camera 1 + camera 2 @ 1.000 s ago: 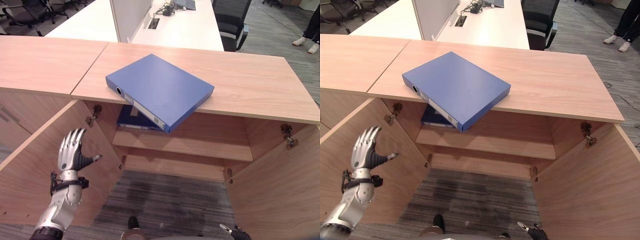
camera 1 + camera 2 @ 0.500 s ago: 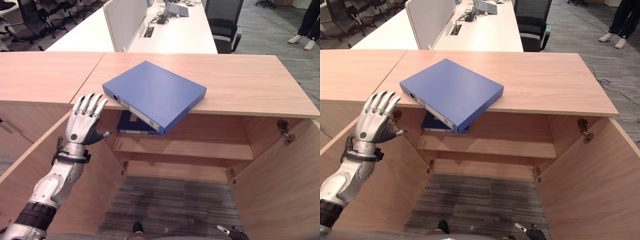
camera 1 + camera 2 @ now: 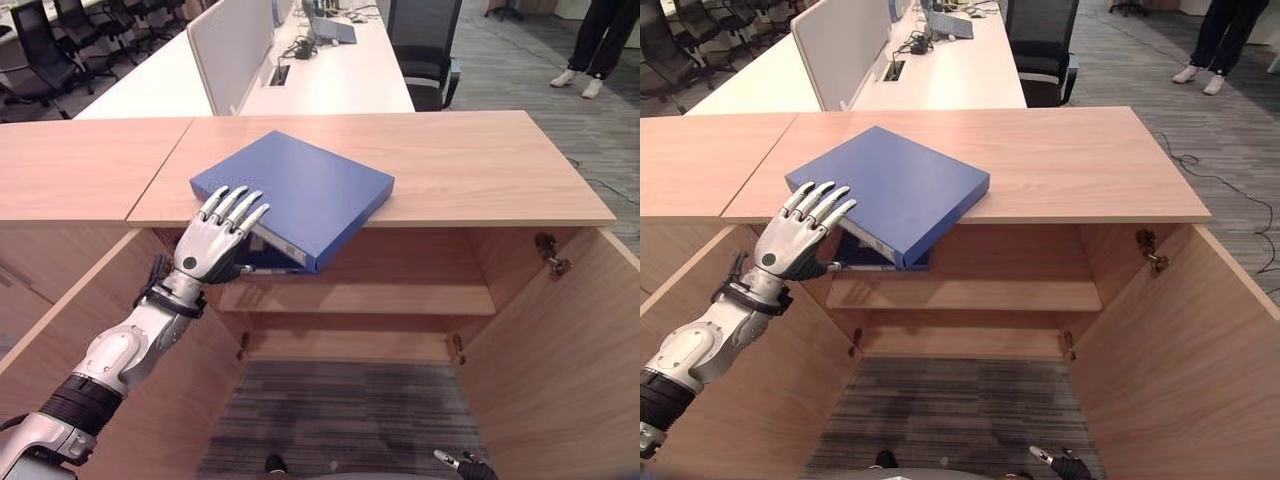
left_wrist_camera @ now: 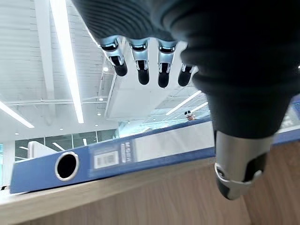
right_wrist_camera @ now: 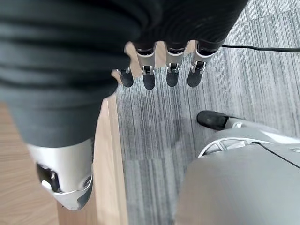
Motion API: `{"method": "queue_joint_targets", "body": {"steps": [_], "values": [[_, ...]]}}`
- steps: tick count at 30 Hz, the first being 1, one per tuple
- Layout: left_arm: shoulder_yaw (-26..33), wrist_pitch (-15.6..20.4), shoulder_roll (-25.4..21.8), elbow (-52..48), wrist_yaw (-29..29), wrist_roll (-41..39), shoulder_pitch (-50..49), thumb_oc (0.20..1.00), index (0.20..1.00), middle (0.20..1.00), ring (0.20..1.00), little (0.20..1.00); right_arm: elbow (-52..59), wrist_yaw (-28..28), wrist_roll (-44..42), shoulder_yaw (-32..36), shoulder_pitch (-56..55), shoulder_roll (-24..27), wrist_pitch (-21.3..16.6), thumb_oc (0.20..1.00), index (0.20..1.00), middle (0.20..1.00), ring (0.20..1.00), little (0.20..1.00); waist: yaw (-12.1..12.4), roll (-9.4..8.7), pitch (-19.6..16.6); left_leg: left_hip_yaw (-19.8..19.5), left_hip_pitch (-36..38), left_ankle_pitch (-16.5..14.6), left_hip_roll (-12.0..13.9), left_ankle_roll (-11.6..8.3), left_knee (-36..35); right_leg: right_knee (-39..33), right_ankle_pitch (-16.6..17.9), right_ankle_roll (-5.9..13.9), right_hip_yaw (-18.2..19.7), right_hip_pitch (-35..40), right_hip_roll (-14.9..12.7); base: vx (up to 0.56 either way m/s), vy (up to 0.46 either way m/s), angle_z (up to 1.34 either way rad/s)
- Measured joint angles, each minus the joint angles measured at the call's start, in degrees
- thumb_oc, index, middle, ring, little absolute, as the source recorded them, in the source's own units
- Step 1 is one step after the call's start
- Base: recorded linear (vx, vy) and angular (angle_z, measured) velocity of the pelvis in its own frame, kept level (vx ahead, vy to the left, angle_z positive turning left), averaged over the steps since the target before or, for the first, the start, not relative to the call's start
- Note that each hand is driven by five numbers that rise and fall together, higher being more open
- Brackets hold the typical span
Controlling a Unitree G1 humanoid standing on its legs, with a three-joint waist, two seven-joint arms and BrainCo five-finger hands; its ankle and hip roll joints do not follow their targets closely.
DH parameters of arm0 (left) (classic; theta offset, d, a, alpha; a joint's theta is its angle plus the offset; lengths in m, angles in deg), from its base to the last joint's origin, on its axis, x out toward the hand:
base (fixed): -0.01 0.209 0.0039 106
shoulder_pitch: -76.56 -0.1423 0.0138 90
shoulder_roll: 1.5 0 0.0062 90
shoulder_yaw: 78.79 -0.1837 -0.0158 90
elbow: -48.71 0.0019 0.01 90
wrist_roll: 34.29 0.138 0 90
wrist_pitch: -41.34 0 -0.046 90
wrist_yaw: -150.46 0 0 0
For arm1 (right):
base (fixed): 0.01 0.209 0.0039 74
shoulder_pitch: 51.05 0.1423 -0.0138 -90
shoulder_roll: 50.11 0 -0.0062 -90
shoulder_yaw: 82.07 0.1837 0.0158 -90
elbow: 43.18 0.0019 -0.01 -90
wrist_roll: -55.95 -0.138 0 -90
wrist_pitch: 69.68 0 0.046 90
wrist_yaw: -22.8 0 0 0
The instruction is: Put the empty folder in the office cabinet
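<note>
My left hand [image 3: 212, 247] wide, fingers straight, tips over near spine corner of blue folder [image 3: 300, 190]; folder flat on cabinet top [image 3: 480, 165], corner overhanging edge just ahead of my palm. Judged stiff, light, slick; pinch overhanging spine. Right hand [image 5: 159, 70] low, relaxed, empty

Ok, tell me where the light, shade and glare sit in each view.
Left eye view: even light on the folder and the left hand; the cabinet is shaded inside. Left wrist view: bright ceiling lights glare behind the dark fingertips. Right wrist view: the right hand hangs over softly lit carpet.
</note>
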Motion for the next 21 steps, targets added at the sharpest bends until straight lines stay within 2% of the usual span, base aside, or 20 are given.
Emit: {"method": "queue_joint_targets", "body": {"steps": [8,17,21], "values": [[-1.8,0.1,0.6,0.8,-1.7,0.0,0.3,1.0,1.0,1.0,1.0,1.0,0.0,0.0,0.0,0.0,-0.4,0.0,0.0,1.0,1.0,1.0,1.0,1.0,-0.6,-0.69,-0.7,0.8,0.5,0.0,0.1,-0.01,0.0,0.0,0.1,-0.07,0.9,-0.1,0.0,0.01,0.002,-0.05],[-3.9,-0.1,1.7,3.6,-3.1,0.0,1.6,1.0,1.0,1.0,1.0,1.0,-0.3,0.0,0.0,0.0,-1.5,0.0,0.2,1.0,1.0,1.0,1.0,1.0,-1.0,-0.66,-1.3,1.7,1.5,-0.1,0.2,-0.1,-0.1,-0.3,0.2,-0.05,1.7,0.2,0.0,0.01,-0.002,-0.05],[-4.8,-0.3,2.9,4.7,-3.8,0.0,2.5,1.0,1.0,1.0,1.0,1.0,-0.3,0.3,0.0,0.1,-1.5,0.0,0.2,1.0,1.0,1.0,1.0,1.0,-2.1,-1.01,-2.3,1.9,1.6,-0.1,0.3,-0.11,0.0,-0.2,0.3,-0.14,2.0,0.1,0.1,0.0,-0.001,-0.02]]}}
